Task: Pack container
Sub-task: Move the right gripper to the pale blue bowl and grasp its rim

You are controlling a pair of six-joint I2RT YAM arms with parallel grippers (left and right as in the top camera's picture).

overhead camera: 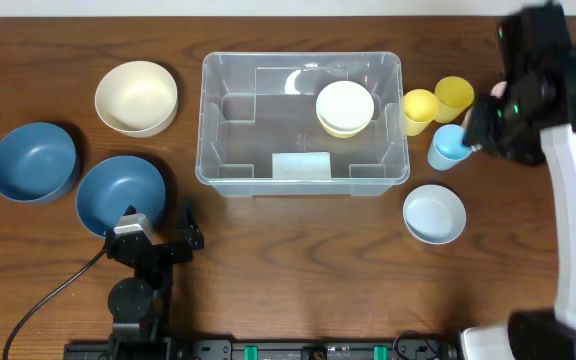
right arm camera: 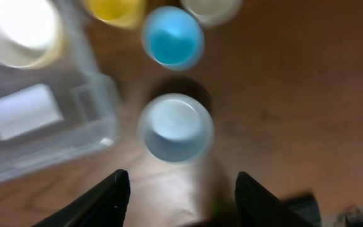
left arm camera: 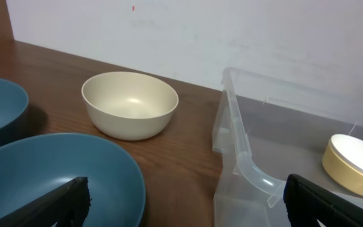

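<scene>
I have the container (overhead camera: 205,120) at the centre of the table (overhead camera: 298,290), nudged toward 12 o'clock, with one cream bowl (overhead camera: 345,107) in its 2 o'clock corner. My right end effector (right arm camera: 184,189) hangs with fingers apart and empty above the pale blue bowl (right arm camera: 175,126) and blue cup (right arm camera: 172,36), at the container's 3 to 4 o'clock; that view is blurred. I judge the bowl the likeliest pick. I'd pinch one side of its rim, stay clear of the cup, and lift above the container's rim before crossing. My left end effector (overhead camera: 163,228) is spread wide at 7 o'clock beside a dark blue bowl (overhead camera: 120,192). The table is dark wood grain, and a plain pale wall (left arm camera: 232,31) stands at 12 o'clock.
</scene>
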